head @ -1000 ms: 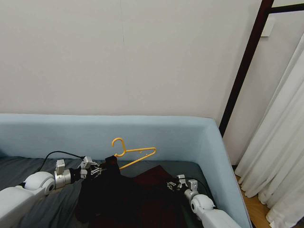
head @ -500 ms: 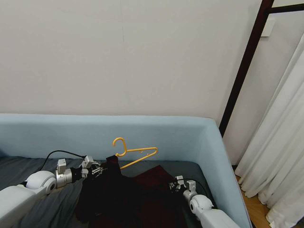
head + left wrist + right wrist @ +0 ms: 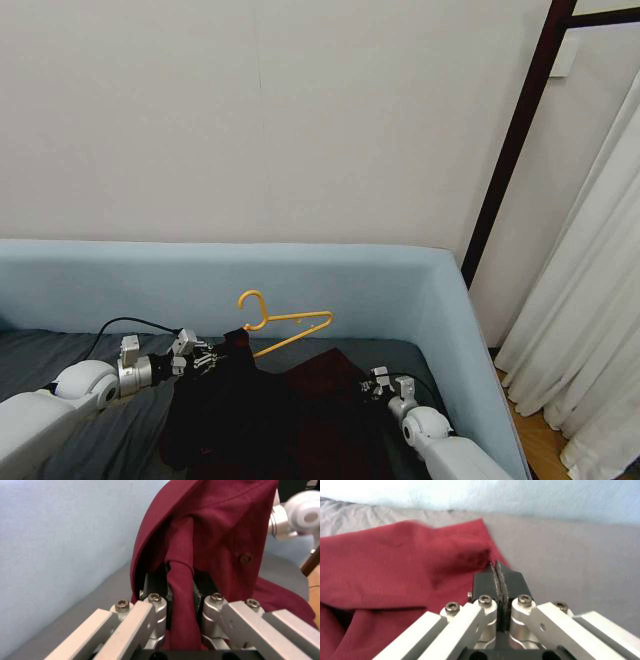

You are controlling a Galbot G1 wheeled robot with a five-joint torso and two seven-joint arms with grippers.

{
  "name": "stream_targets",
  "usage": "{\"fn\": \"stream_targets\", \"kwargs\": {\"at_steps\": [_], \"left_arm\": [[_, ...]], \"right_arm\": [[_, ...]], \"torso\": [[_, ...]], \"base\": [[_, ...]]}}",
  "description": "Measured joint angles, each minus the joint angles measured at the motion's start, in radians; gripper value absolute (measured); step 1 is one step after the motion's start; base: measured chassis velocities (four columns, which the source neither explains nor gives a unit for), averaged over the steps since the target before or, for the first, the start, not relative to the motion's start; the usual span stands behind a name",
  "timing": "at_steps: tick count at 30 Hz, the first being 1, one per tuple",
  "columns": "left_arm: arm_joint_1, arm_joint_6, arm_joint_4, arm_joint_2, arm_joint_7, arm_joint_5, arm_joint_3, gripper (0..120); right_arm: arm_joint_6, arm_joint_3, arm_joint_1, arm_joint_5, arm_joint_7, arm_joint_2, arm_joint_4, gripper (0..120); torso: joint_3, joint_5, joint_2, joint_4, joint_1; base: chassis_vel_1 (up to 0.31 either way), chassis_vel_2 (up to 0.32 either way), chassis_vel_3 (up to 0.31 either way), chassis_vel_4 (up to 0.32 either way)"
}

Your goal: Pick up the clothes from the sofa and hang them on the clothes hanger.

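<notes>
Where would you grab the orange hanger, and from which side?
Probably its bare arm, near the free corner, from the robot's right. That end of the orange hanger stands clear against the sofa back, while the other end is buried in the shirt held by the left end effector.

One shirt (image 3: 250, 410), one hanger (image 3: 285, 325), one sofa (image 3: 330, 275).

The count runs to two robot arms, each ending in one gripper: the left gripper (image 3: 208, 360) and the right gripper (image 3: 372, 384), with two fingers apiece in the wrist views. A single black cable (image 3: 125, 324) loops above the left arm. The lone red shirt shows one button (image 3: 245, 558) in the left wrist view. The one yellow hanger has one hook. Behind the sofa stand one dark pole (image 3: 510, 150) and one white curtain (image 3: 590, 330).
</notes>
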Motion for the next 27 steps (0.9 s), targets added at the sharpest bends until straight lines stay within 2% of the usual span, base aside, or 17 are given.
{"fn": "stream_targets", "kwargs": {"at_steps": [14,27], "left_arm": [[0.026,0.005,-0.040,-0.001,0.062,0.040,-0.032,7],[0.022,0.039,-0.085,0.029,0.091,0.150,-0.016,7]], "right_arm": [[-0.071,-0.052,-0.009,0.062,0.071,-0.207,0.343,0],[-0.128,-0.022,-0.010,0.111,0.137,-0.337,0.508,0]], "torso": [[0.000,-0.0002,0.000,-0.0001,0.000],[0.000,-0.0001,0.000,-0.0001,0.000]], "base": [[0.000,0.000,0.000,0.000],[0.000,0.000,0.000,0.000]]}}
